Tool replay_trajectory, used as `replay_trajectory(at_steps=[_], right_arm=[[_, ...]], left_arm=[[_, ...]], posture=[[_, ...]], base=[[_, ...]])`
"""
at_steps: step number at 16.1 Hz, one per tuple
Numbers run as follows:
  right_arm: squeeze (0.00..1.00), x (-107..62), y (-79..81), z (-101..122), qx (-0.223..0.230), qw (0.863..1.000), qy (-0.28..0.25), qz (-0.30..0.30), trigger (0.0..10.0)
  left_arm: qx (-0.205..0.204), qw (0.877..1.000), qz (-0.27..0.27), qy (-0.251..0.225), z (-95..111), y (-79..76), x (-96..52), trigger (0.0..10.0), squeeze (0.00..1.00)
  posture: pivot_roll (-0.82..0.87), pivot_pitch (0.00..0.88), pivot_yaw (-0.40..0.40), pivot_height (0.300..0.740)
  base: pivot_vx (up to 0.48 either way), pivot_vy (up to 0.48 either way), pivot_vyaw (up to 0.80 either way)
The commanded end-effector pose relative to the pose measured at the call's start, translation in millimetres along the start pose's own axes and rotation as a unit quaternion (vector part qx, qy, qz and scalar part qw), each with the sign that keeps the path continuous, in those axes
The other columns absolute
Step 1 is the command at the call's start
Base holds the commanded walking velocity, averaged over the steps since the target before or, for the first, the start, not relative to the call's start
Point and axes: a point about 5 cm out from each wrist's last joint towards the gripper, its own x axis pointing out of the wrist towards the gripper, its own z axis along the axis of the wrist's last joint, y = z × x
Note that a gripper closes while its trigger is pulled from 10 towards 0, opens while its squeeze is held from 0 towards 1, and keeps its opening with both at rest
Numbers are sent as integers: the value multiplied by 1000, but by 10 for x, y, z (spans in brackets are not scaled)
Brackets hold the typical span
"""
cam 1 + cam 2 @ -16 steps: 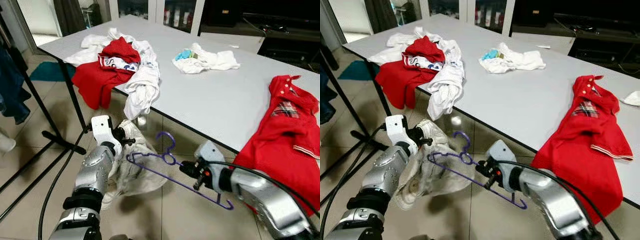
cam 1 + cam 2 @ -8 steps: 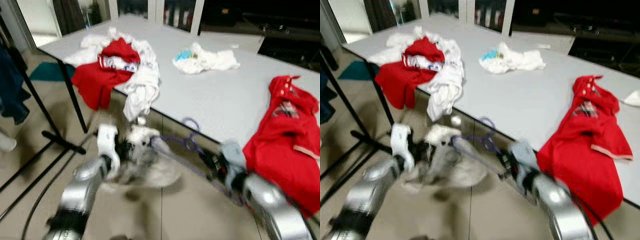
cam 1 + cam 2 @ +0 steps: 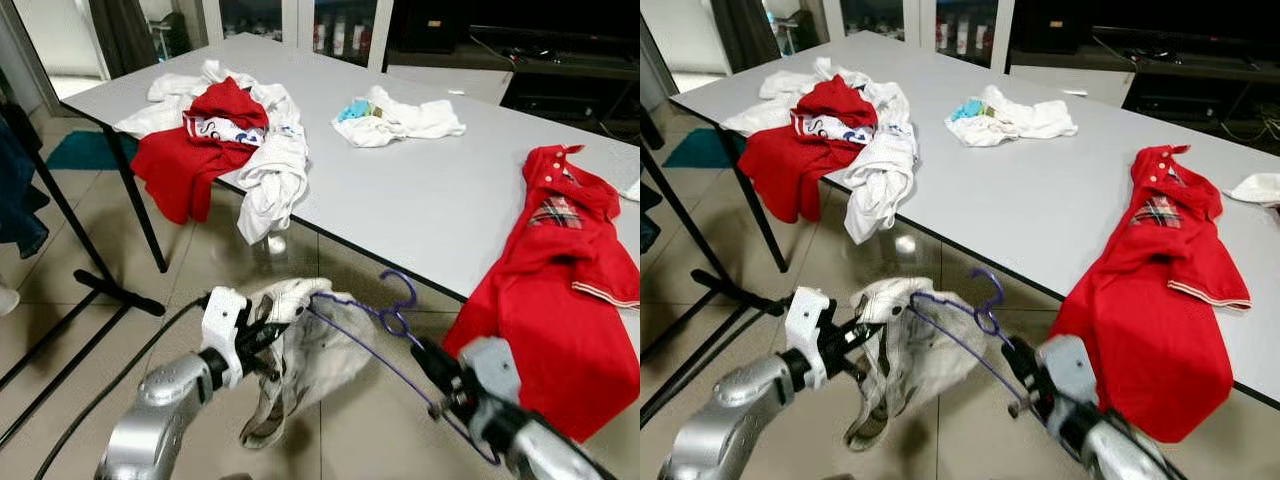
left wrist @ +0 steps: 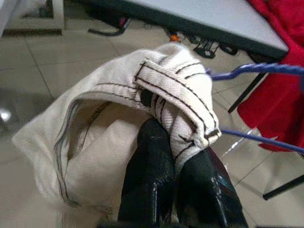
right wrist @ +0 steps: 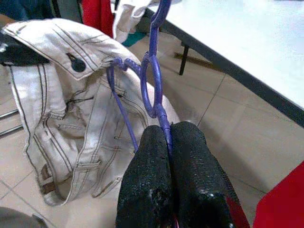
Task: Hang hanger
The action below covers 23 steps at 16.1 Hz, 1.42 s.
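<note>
A purple wire hanger [image 3: 385, 330] hangs in the air in front of the table's near edge, hook up. My right gripper [image 3: 432, 368] is shut on the hanger's bar just below the hook; the right wrist view shows both black fingers [image 5: 156, 175] pinched on the purple wire. An off-white denim garment [image 3: 305, 350] droops from the hanger's left end toward the floor. My left gripper [image 3: 258, 338] is shut on the garment's waistband; in the left wrist view the seamed band [image 4: 175, 99] lies over the black fingers [image 4: 152, 175].
A grey table [image 3: 420, 190] stands ahead with a heap of red and white clothes [image 3: 225, 130] at its left corner, a small white pile [image 3: 400, 115] at the back, and a red polo shirt [image 3: 570, 270] hanging over the near right edge. A black rack base [image 3: 110, 290] lies on the tiled floor at left, and a cable runs along my left arm.
Both arms have carried the hanger and garment to the right. The camera has shifted slightly too, and the motion blur of half a second ago is gone.
</note>
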Motion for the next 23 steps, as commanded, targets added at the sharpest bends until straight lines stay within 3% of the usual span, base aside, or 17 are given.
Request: replay_trajectory(at_steps=[1, 7, 14, 21, 23], right_arm=[[0, -28, -45, 200, -26, 998, -57, -13, 10000], [0, -40, -49, 203, -59, 996, -64, -13, 10000], [0, 93, 36, 131, -10, 999, -51, 7, 10000], [0, 275, -225, -26, 1, 996, -29, -85, 10000], [0, 276, -146, -123, 35, 999, -12, -33, 10000]], left_arm=[[-2, 1000, 6, -3, 27, 4, -40, 10000, 0], [20, 1000, -11, 8, 47, -3, -17, 10000, 0], [6, 1000, 10, -17, 143, 3, 185, 10000, 0], [-35, 999, 31, 24, -196, -41, 382, 10000, 0], [-33, 998, 32, 40, -298, -48, 409, 10000, 0]], posture=[[-53, 0, 3, 740], [-74, 0, 16, 740], [-89, 0, 24, 740], [-95, 0, 15, 740], [-95, 0, 15, 740]], base=[[0, 0, 0], [0, 0, 0], [0, 0, 0], [0, 0, 0], [0, 0, 0]])
